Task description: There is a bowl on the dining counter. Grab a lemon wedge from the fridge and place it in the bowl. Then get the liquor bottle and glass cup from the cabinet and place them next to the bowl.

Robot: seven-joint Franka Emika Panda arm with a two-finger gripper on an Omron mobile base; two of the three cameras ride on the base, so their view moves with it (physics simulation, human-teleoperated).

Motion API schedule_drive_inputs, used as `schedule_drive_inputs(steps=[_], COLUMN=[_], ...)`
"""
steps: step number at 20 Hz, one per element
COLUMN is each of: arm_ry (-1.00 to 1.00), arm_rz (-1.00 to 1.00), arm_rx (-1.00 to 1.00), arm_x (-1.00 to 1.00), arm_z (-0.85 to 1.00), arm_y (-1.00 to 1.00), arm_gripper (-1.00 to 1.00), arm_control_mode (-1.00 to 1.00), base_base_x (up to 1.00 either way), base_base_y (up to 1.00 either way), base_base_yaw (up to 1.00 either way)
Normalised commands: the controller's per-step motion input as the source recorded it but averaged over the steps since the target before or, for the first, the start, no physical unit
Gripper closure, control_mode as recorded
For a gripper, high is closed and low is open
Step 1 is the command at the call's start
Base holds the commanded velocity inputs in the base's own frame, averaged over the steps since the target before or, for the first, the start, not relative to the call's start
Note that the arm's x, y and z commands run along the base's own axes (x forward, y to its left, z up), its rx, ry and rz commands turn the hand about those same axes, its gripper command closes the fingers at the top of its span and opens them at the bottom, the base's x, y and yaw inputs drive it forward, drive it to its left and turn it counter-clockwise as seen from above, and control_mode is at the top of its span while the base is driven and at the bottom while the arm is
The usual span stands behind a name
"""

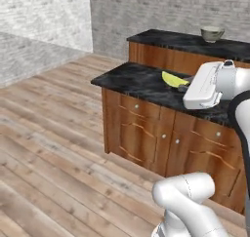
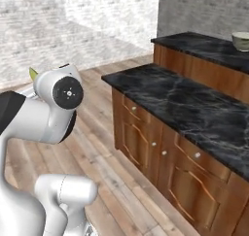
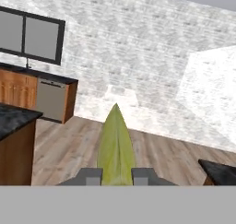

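My gripper (image 3: 116,174) is shut on a yellow-green lemon wedge (image 3: 115,147), which sticks up between the two dark fingertips (image 3: 91,176) in the hand view. In the left base view the lemon wedge (image 1: 173,79) shows at the tip of the white hand, held above the floor, short of the near black counter (image 1: 136,82). A sliver of the wedge (image 2: 32,73) peeks out behind the arm in the right base view. The grey-green bowl (image 1: 212,33) stands on the raised dining counter (image 1: 180,41) beyond, also seen as the bowl (image 2: 241,41) at the far right edge. The fridge, cabinet, liquor bottle and glass cup are out of view.
Wooden cabinets with small knobs (image 1: 146,133) run under the near counter. Open plank floor (image 1: 49,133) spreads to the left toward brick walls. The hand view shows a far counter with a dishwasher (image 3: 51,98) and a dark window (image 3: 30,34).
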Motion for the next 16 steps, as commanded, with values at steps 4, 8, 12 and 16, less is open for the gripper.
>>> schedule_drive_inputs(steps=[4, 8, 12, 16], arm_ry=[0.0, 0.0, 0.0, 0.0], arm_rz=[0.0, 0.0, 0.0, 0.0], arm_rx=[0.0, 0.0, 0.0, 0.0], arm_x=[0.0, 0.0, 0.0, 0.0], arm_z=[0.0, 0.0, 0.0, 0.0], arm_y=[0.0, 0.0, 0.0, 0.0], arm_gripper=[1.0, 1.0, 1.0, 1.0], arm_control_mode=[1.0, 1.0, 1.0, 1.0], base_base_x=[1.0, 1.0, 1.0, 1.0], base_base_y=[0.76, 0.77, 0.78, 0.78], base_base_yaw=[-0.21, -0.33, -0.39, -0.41])
